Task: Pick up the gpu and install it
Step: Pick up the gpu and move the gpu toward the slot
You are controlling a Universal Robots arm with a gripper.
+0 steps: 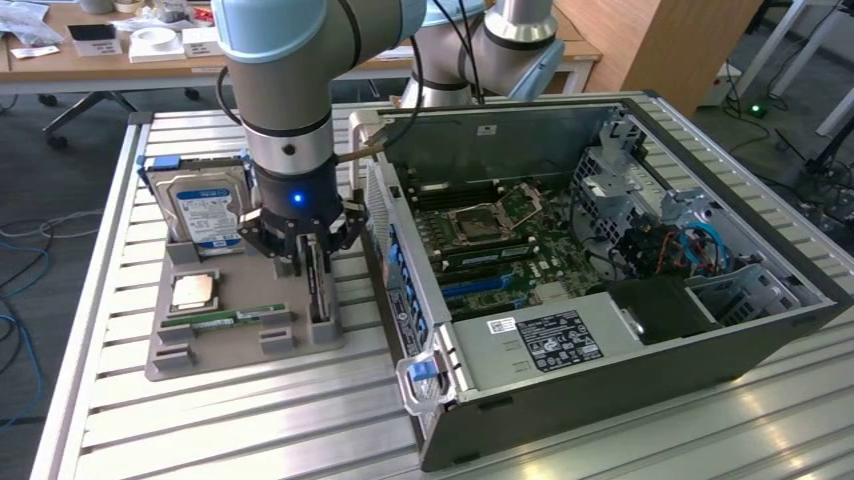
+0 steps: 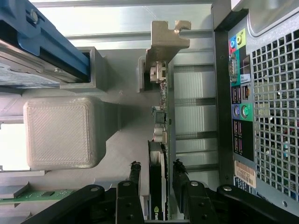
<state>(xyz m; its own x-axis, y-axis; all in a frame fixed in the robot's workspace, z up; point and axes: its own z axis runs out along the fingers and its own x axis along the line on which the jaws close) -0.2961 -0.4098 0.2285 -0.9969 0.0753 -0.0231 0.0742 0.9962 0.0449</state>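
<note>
Item: gpu [image 1: 319, 296] [image 2: 157, 186], a dark card that stood on edge in a slot of the grey holder tray [image 1: 200, 358], on the tray side nearest the open computer case [image 1: 601, 372] at the exterior view's right. The gripper [image 1: 310, 262] [image 2: 156, 167] hung directly over it, its fingers [image 2: 135, 175] apart and straddling the card with a slim gap on either side. The same tray held a blue-labelled hard drive [image 1: 203, 210] at the far end, a CPU [image 1: 195, 290] and a green RAM stick [image 1: 230, 319].

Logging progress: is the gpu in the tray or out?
In. The gpu stands on edge in a slot of the tray, with the gripper straddling it.
</note>
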